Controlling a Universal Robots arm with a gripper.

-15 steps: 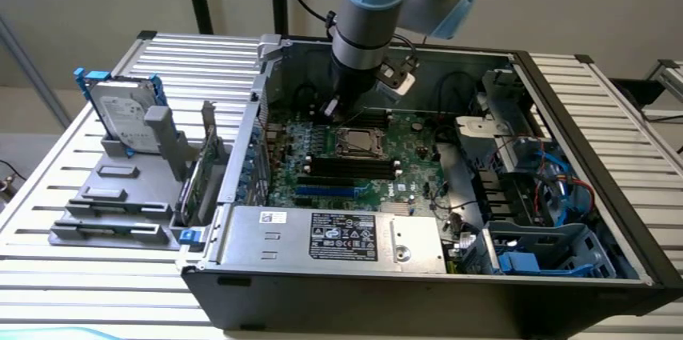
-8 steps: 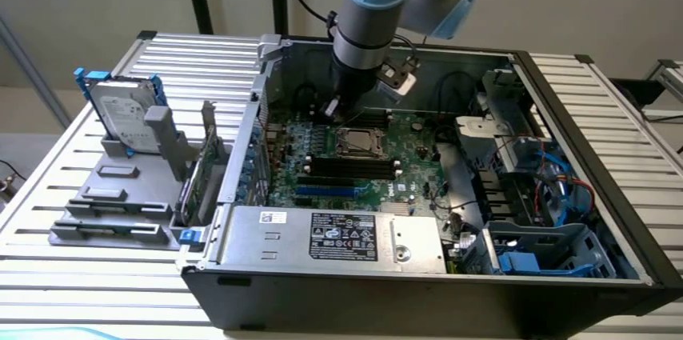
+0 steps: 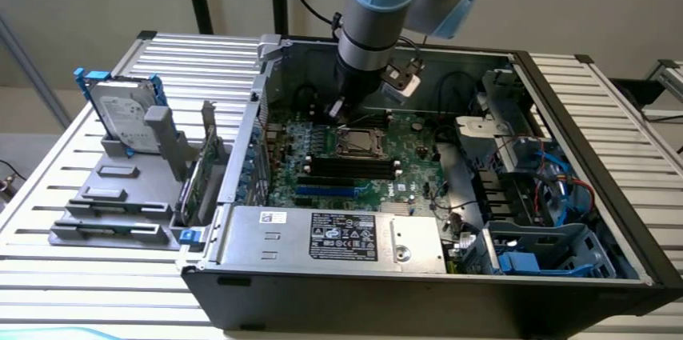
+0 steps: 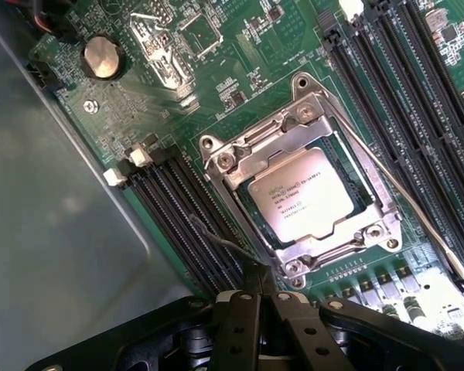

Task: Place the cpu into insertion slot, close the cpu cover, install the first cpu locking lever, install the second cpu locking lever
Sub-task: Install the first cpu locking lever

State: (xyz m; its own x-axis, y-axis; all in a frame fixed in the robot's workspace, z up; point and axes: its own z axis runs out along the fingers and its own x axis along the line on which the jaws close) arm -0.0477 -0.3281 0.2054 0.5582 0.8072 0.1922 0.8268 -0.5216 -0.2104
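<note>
Green board [image 4: 216, 93], pale cpu [image 4: 305, 202] (silver-framed)

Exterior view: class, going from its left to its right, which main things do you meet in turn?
Hard drive → insertion slot → blue cables.

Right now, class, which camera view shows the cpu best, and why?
The wrist view: the cpu lies near centre, its pale printed face framed by the cpu cover. The exterior view shows it as a small patch below the arm.
</note>
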